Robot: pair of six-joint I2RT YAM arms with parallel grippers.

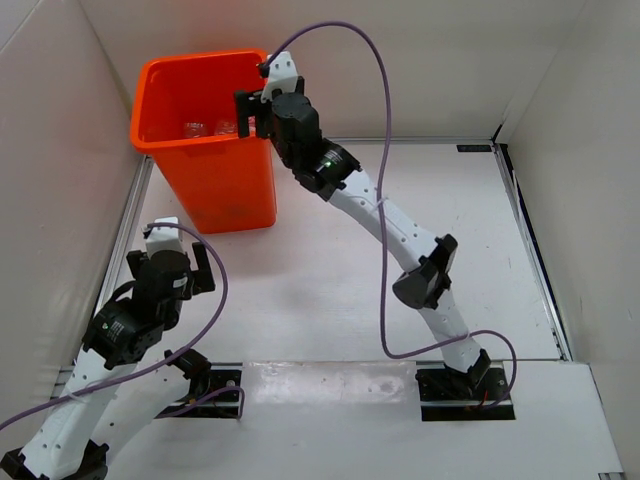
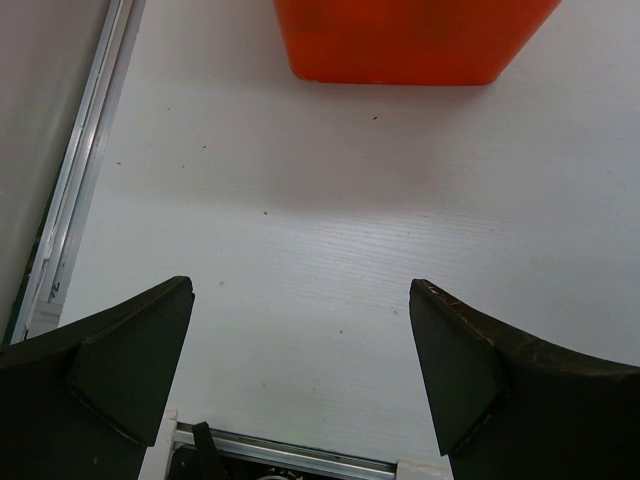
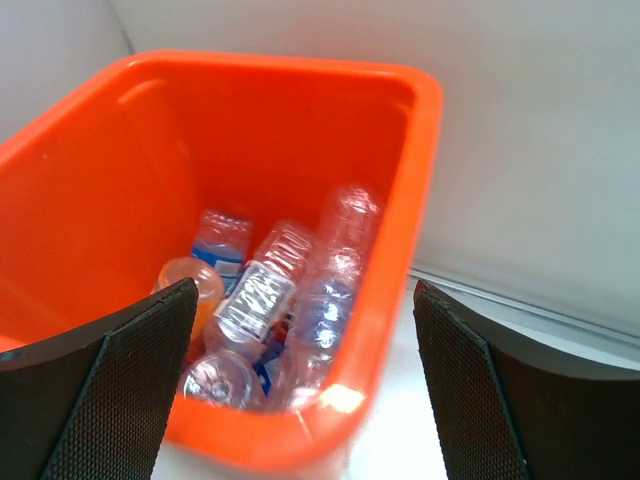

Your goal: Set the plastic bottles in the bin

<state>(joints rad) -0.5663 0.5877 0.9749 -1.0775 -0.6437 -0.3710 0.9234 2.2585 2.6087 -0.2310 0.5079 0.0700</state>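
The tall orange bin (image 1: 215, 190) stands at the far left of the table. Several clear plastic bottles (image 3: 290, 300) lie inside it, among them a blue-labelled one (image 3: 222, 245) and one with orange liquid (image 3: 195, 290); two bottle tops (image 1: 208, 128) show in the top view. My right gripper (image 1: 245, 112) hovers over the bin's right rim, open and empty; in the right wrist view (image 3: 305, 375) its fingers frame the bin's inside. My left gripper (image 1: 192, 262) is open and empty, well above the table, near side of the bin (image 2: 410, 40).
White walls enclose the table on the left, back and right. A metal rail (image 2: 75, 200) runs along the left edge. The purple cable (image 1: 383, 200) hangs beside the right arm.
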